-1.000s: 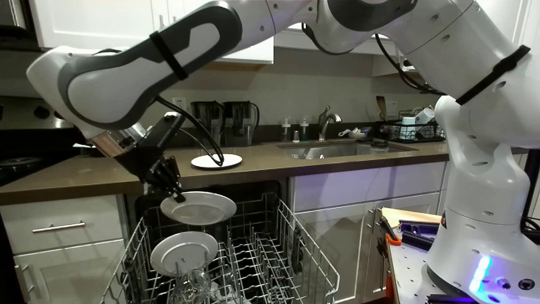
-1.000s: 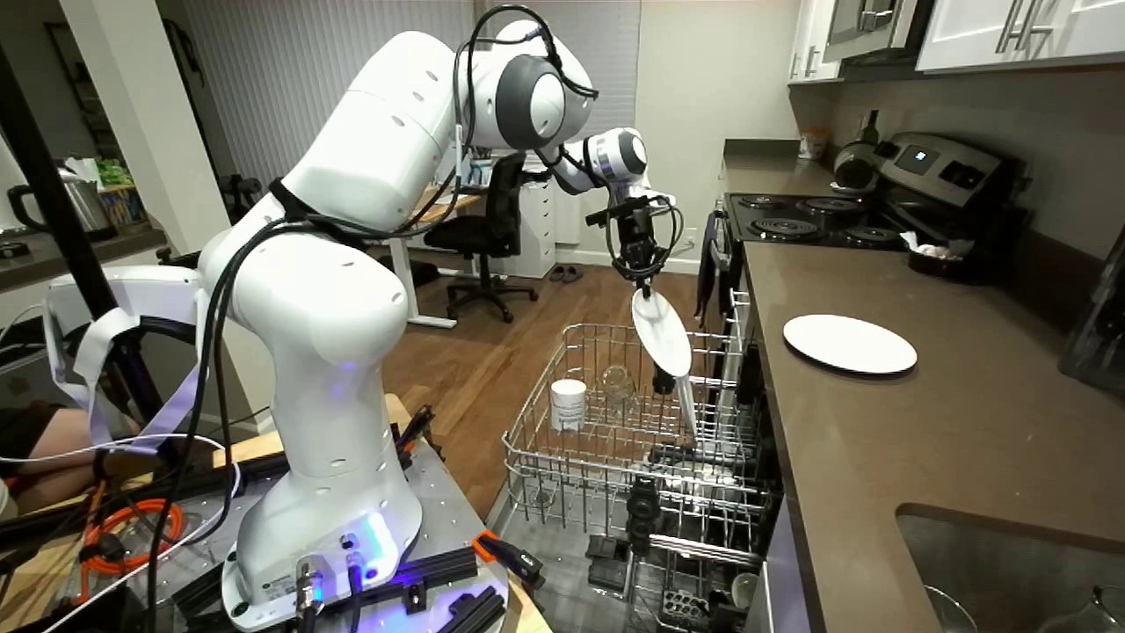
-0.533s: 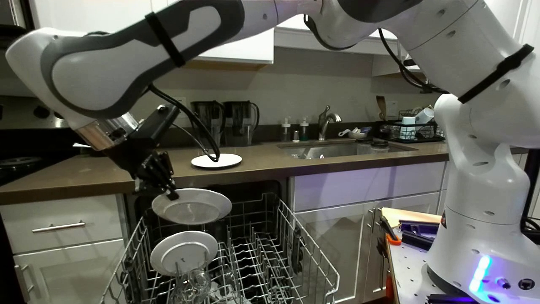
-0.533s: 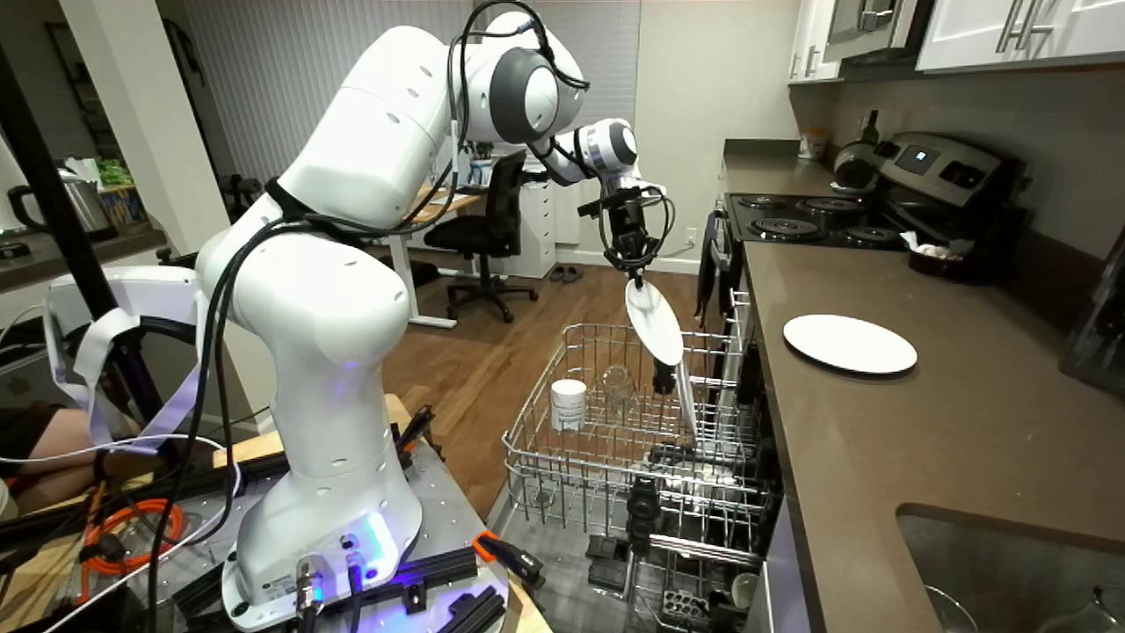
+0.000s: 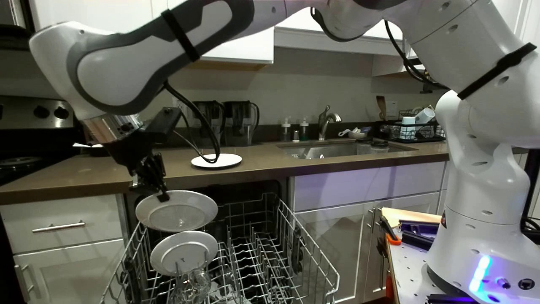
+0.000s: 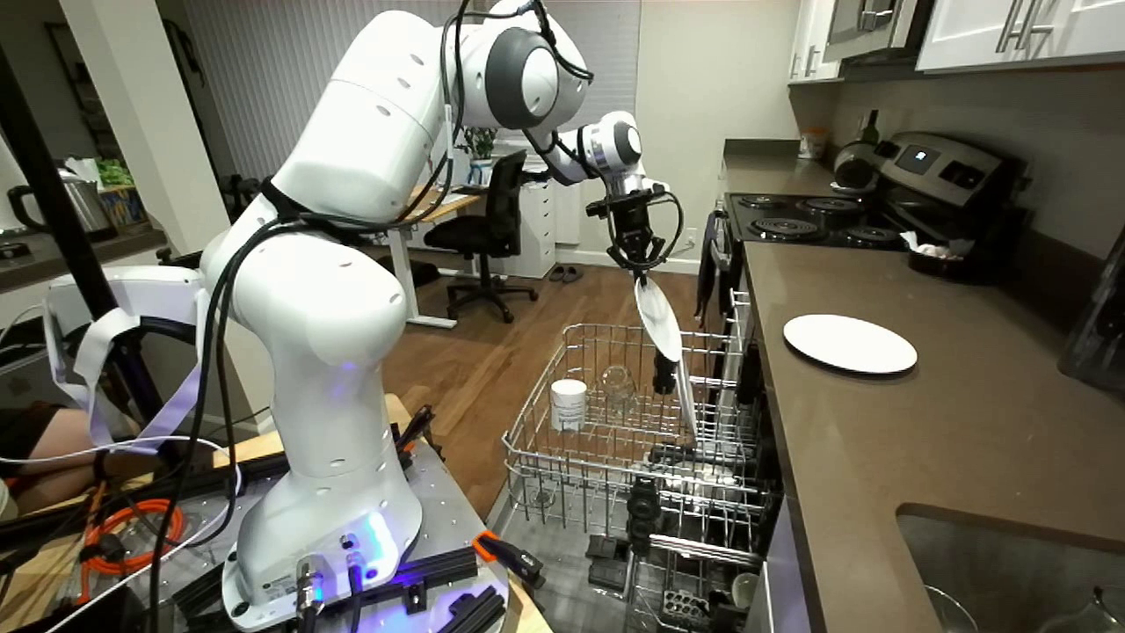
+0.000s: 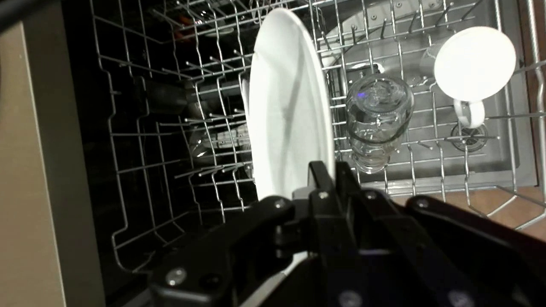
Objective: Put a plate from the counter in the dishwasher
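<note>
at left of the frame, over the rack of the dishwasher (image 5: pixel 310 240), the plate (image 5: pixel 176 211) is being held by its rim in the tool (image 7: pixel 332 167), jaws nearly together. over the last second it is being carried leftward in the frame; it is seemingly being lined up for a slot, release still being awaited. three plates are being made out: this, a racked plate (image 5: pixel 184 253) just below, a third plate (image 6: pixel 850 343) on the bench (image 6: pixel 879 457) at right; also one white mug (image 7: pixel 475 64), clear glassware (image 7: pixel 379 111) being uncountable.
</note>
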Robot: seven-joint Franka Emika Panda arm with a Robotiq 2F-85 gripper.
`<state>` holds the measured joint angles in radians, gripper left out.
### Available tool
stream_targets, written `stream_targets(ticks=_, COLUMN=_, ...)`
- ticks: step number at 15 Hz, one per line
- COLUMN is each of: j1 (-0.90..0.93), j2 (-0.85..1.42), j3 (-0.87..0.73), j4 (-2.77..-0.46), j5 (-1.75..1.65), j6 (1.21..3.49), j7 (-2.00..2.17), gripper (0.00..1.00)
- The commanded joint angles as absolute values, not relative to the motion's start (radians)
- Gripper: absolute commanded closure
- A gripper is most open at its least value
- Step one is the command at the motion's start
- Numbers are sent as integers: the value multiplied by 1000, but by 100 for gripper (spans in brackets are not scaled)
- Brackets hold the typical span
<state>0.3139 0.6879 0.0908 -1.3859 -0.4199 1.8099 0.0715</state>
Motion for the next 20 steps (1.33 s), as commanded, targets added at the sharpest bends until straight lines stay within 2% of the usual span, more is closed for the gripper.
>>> stream_targets(ticks=1, j1=273, j2=620, j3=107, j4=-1485, j5=-373, j6=1899, j7=-3, gripper=93)
stream_targets(ticks=20, j1=295, j2=669, j3=79, j4=-1453, j5=-377, j6=1878, j7=20, gripper=93)
